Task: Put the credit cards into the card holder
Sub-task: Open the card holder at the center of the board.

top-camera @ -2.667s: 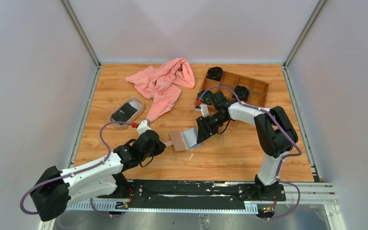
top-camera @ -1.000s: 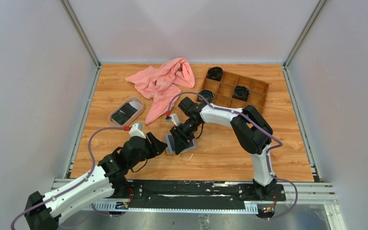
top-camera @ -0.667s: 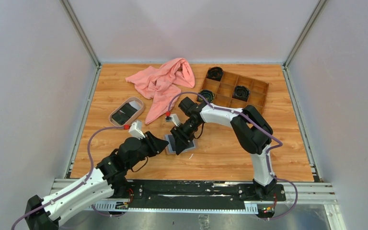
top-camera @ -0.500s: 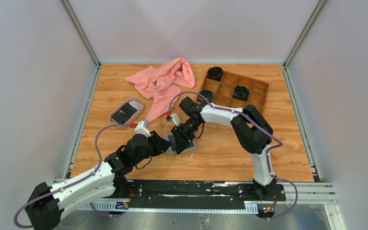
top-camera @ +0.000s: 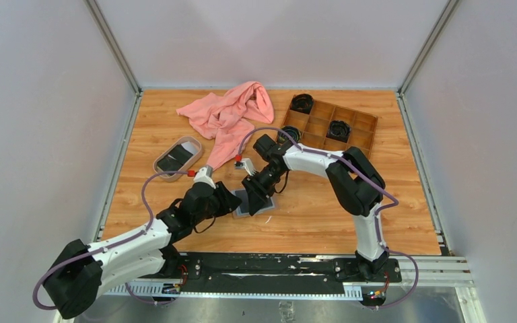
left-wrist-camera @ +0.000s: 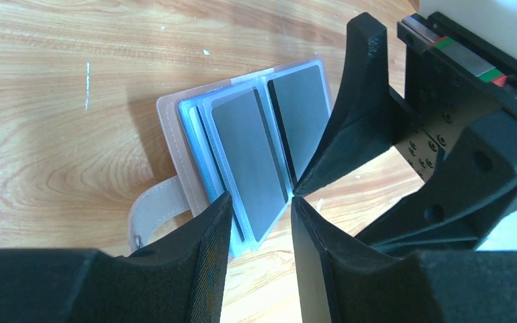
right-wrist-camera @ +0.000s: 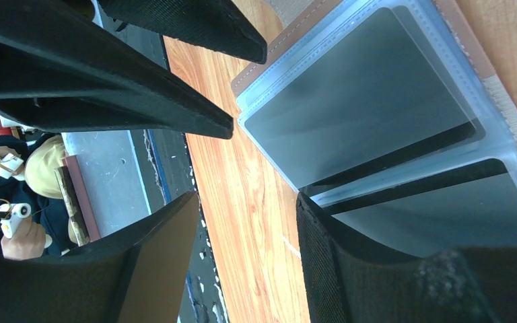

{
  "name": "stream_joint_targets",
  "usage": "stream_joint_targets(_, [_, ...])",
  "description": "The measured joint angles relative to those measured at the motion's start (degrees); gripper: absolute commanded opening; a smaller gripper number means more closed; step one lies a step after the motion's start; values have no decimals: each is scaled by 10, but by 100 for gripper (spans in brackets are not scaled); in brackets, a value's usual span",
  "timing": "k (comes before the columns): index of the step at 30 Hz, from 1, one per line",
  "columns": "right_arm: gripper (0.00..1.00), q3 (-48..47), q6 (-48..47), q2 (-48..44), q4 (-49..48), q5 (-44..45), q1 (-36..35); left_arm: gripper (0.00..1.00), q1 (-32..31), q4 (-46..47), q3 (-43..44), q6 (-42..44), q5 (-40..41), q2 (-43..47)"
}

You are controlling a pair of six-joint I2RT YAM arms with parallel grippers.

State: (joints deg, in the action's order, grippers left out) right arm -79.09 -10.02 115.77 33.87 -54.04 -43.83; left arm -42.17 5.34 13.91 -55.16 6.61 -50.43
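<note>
The card holder [top-camera: 253, 203] lies open on the table, tan cover down [left-wrist-camera: 172, 131], clear sleeves up. Dark credit cards [left-wrist-camera: 248, 158] sit inside the sleeves [right-wrist-camera: 370, 87]. My left gripper [left-wrist-camera: 260, 202] is open, its jaws standing either side of the sleeves' near corner without closing on it. My right gripper [right-wrist-camera: 248, 198] is open too; one of its fingers [left-wrist-camera: 347, 108] rests on the holder's right-hand page. In the top view both grippers meet at the holder, the left gripper [top-camera: 232, 200] on its left side and the right gripper [top-camera: 256, 192] above it. More dark cards [top-camera: 175, 160] lie in the oval tray.
The oval beige-rimmed tray [top-camera: 155, 163] stands at the left. A pink cloth [top-camera: 232, 116] is bunched at the back. A brown wooden compartment box [top-camera: 360, 131] with black items sits at the back right. The holder's strap [left-wrist-camera: 149, 210] points toward the left arm.
The left gripper has barely moved and is at the holder's near edge. The right gripper has stayed on the holder, which slid left earlier.
</note>
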Motion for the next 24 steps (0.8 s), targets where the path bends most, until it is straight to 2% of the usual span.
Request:
stream_joint_targets(17, [59,0,-10,-16,10,-6,3,52,12,23,18,5,-30,-89])
stream_joint_targets(24, [59,-2,-26,-40,21,-13,14,50,12,23,40,8,-52,-116])
